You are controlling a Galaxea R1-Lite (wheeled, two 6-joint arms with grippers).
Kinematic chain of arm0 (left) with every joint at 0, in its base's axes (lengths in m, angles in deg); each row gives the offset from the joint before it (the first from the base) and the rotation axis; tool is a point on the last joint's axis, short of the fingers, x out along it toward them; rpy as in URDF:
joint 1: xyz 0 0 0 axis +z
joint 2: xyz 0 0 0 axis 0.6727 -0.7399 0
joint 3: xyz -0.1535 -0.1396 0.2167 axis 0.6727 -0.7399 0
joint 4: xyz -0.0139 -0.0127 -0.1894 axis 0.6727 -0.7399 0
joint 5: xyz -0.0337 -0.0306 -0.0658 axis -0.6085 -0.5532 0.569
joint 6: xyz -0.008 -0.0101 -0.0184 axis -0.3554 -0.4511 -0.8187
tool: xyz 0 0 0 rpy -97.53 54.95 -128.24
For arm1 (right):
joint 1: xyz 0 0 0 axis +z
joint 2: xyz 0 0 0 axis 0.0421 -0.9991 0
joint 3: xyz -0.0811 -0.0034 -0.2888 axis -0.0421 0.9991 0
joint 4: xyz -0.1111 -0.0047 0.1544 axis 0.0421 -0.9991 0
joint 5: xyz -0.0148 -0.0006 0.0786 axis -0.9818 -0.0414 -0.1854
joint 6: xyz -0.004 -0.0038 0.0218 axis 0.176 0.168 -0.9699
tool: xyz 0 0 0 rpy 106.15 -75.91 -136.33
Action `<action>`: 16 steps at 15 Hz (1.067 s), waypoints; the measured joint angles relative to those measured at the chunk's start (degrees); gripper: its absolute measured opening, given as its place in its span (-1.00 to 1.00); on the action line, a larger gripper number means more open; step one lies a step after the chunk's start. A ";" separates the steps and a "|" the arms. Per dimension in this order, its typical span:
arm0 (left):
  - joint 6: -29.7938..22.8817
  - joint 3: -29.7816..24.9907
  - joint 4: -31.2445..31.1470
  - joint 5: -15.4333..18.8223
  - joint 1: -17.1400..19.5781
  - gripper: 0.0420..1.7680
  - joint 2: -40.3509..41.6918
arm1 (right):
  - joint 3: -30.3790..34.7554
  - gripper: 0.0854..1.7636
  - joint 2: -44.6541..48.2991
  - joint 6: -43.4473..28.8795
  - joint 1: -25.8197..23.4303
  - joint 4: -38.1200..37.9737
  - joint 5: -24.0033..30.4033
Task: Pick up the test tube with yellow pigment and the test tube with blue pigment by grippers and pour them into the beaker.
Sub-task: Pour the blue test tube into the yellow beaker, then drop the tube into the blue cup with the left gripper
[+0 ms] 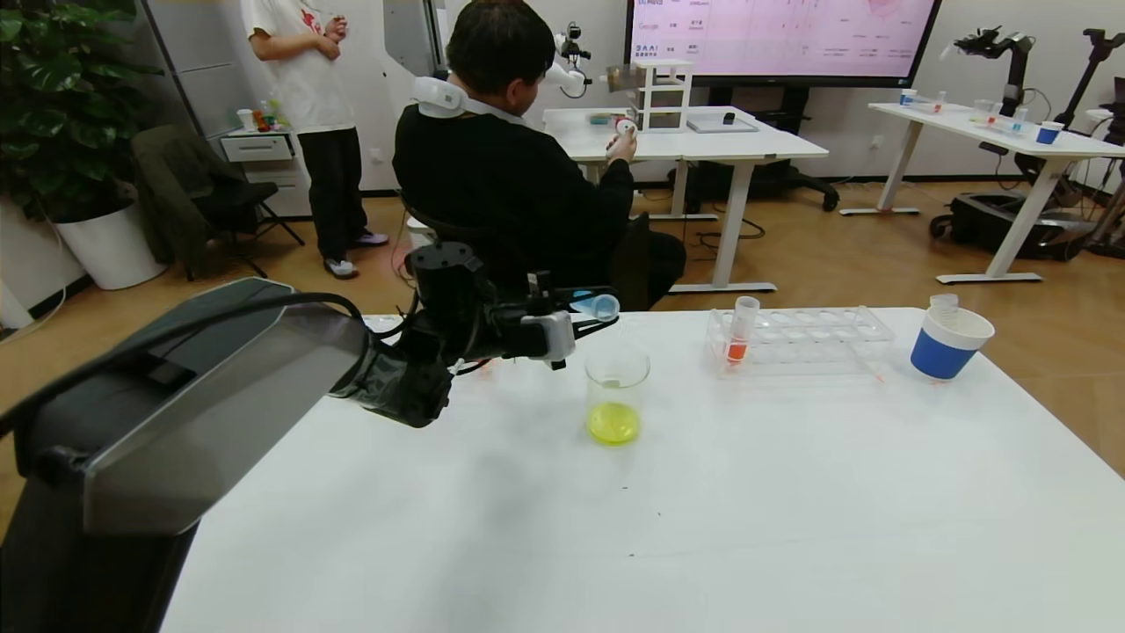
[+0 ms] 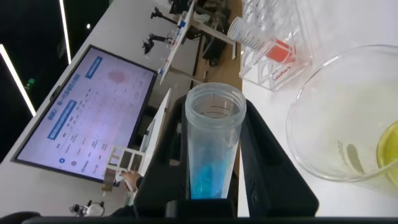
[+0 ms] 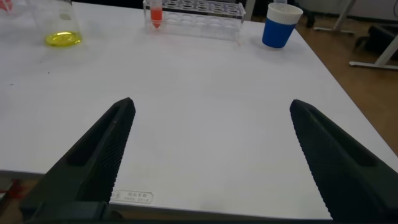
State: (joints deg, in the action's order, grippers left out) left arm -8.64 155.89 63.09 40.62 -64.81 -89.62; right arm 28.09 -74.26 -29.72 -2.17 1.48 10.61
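Note:
My left gripper (image 1: pixel 591 315) is shut on the test tube with blue pigment (image 1: pixel 603 306), which it holds nearly level just above and behind the beaker (image 1: pixel 616 392). In the left wrist view the tube (image 2: pixel 214 146) sits between the black fingers (image 2: pixel 268 158), its blue liquid at the closed end and its open mouth beside the beaker (image 2: pixel 339 121). The beaker holds yellow liquid at its bottom. No test tube with yellow pigment is in view. My right gripper (image 3: pixel 211 106) hangs open over bare table near the front edge, with nothing between its fingers.
A clear rack (image 1: pixel 802 339) behind and right of the beaker holds an orange-red-tipped tube (image 1: pixel 740 336). A blue paper cup (image 1: pixel 946 348) with a clear tube in it stands at the far right. A seated person is beyond the table's far edge.

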 joint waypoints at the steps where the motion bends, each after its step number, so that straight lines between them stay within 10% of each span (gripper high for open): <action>1: 1.22 0.00 0.00 0.68 -0.02 -0.47 -0.20 | 0.00 0.97 0.00 0.00 0.00 -0.02 0.00; 16: 18.30 0.44 -0.02 4.02 0.02 -0.47 -2.17 | 0.00 0.97 0.00 0.00 0.00 -0.02 0.00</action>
State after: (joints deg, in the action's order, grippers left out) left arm 9.65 156.33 63.07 44.65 -64.79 -91.79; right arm 28.09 -74.26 -29.72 -2.17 1.45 10.61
